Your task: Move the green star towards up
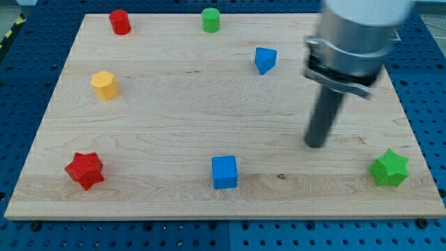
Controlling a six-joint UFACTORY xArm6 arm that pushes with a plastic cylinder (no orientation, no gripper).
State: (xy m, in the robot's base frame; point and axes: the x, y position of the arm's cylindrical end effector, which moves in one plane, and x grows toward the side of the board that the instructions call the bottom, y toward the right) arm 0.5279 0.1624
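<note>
The green star (389, 168) lies near the board's bottom right corner. My tip (316, 145) rests on the board to the star's left and slightly above it, a clear gap apart. The rod rises from the tip to the grey arm body at the view's top right.
A blue cube (224, 172) sits at bottom centre, a red star (85, 170) at bottom left, a yellow block (104, 85) at left, a red cylinder (120, 22) at top left, a green cylinder (210, 19) at top centre, and a blue block (265, 60) right of centre. The wooden board (174, 118) lies on a blue pegboard.
</note>
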